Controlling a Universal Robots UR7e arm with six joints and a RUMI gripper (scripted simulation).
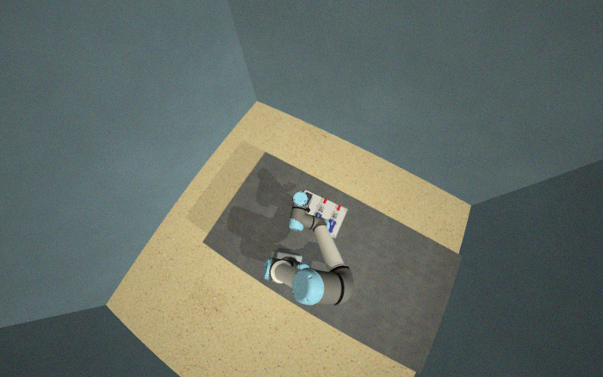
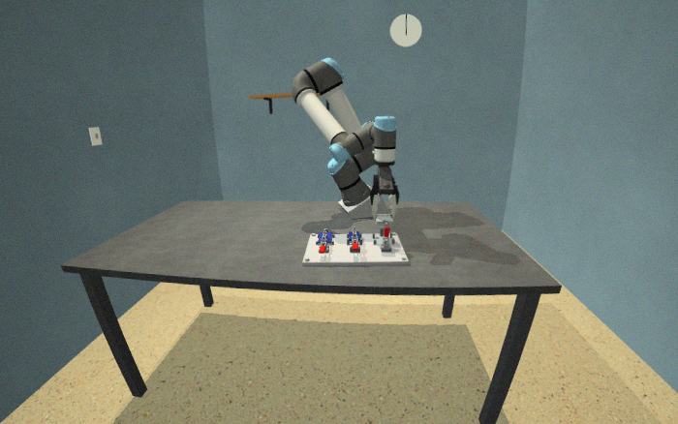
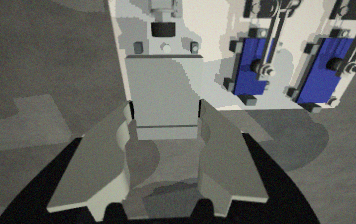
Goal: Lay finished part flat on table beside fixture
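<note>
Top: the fixture point(image 1: 343, 214) point(image 2: 370, 257) point(image 3: 211, 30) lies on the bench point(image 1: 391, 288) point(image 2: 239, 234); the wrist hides the grasp.

Exterior: the fingers point(image 2: 391, 207) hold the finished part point(image 2: 384, 218) point(image 3: 162, 90) above the fixture's end station, nearest bench to the right.

Wrist: the part sits between the fingers, reaching forward over the fixture. Judgement: bench on the left suits a sideways move, then lowering.

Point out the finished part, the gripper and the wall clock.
Finished part point(image 2: 384, 218) point(image 3: 164, 92): exterior, front edge; wrist, broad face.
Gripper point(image 2: 384, 216) point(image 3: 166, 101): exterior and wrist, between its fingertips.
Wall clock point(image 2: 399, 33): exterior, dial.
</note>
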